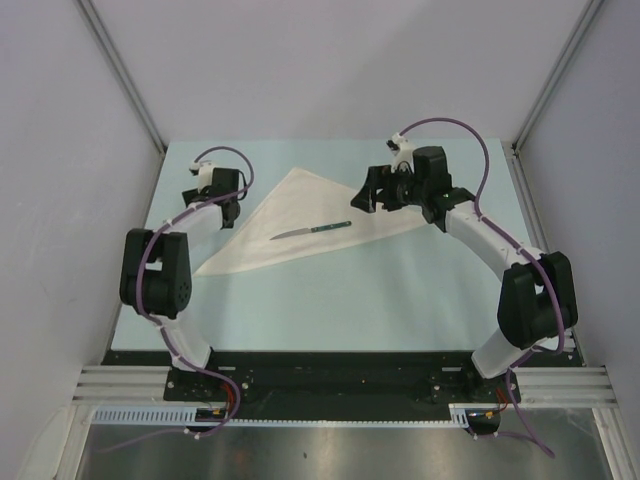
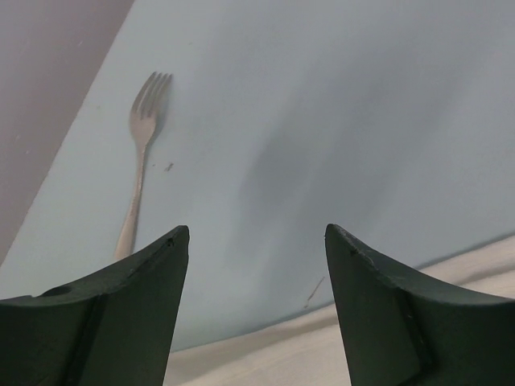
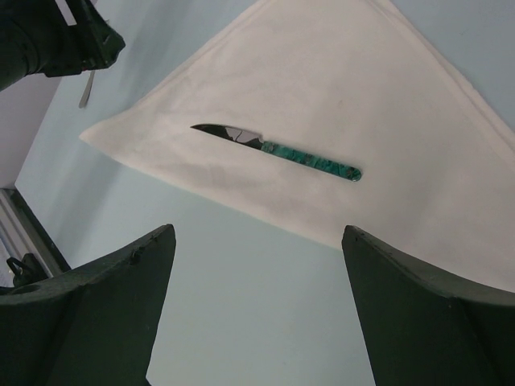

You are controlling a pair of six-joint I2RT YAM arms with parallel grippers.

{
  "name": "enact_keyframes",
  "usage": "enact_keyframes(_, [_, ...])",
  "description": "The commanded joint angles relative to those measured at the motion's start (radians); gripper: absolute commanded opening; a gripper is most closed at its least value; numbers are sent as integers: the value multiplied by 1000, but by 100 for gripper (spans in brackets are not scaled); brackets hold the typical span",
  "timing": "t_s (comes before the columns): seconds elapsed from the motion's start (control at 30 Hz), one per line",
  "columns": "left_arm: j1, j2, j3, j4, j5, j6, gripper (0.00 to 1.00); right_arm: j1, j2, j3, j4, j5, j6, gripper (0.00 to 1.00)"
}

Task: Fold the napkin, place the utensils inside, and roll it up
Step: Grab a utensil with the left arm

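On the pale blue table (image 1: 330, 310), the white napkin (image 1: 300, 215) is lying flat in a folded triangle, its long edge running from near left to far right, with the teal-handled knife (image 1: 311, 231) resting on top of it near the middle, blade pointing left and handle pointing right. The left arm (image 1: 157, 272) is bending at its elbow near the left edge and reaching away toward the napkin's left side, where the left gripper (image 1: 230, 208) is hanging with its fingers spread wide and holding nothing. Its wrist camera is showing bare table between the left gripper's (image 2: 255, 229) dark fingers, the napkin's (image 2: 273, 354) edge just under them, and a silver fork (image 2: 138, 161) lying on the table beyond, clear of the cloth. The right arm (image 1: 535, 290) is arching from the near right toward the far middle, carrying the right gripper (image 1: 372, 192) above the napkin's far right part. From its own wrist view the right gripper (image 3: 258, 229) is also gaping, nothing between its fingers, and looking down on the knife (image 3: 278, 150), which is lying apart from the fingertips on the napkin (image 3: 322, 80), to the left of and nearer than that gripper in the overhead view.
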Motion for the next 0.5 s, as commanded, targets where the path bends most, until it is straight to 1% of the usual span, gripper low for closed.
enact_keyframes(0.0, [-21, 83, 115, 43, 47, 74, 74, -14, 8, 0, 28, -29, 4, 90])
enact_keyframes(0.1, [0, 117, 153, 53, 42, 120, 75, -26, 18, 4, 31, -41, 14, 90])
enact_keyframes(0.17, [31, 120, 158, 42, 62, 112, 75, -32, 22, 3, 36, -46, 17, 90])
enact_keyframes(0.2, [61, 120, 156, 46, 120, 123, 75, -37, 24, 3, 37, -47, 20, 90])
enact_keyframes(0.37, [85, 155, 197, 23, 151, 160, 76, -52, 40, 4, 43, -58, 29, 90])
enact_keyframes(0.47, [111, 175, 227, -12, 155, 131, 76, -60, 45, 1, 50, -70, 38, 90])
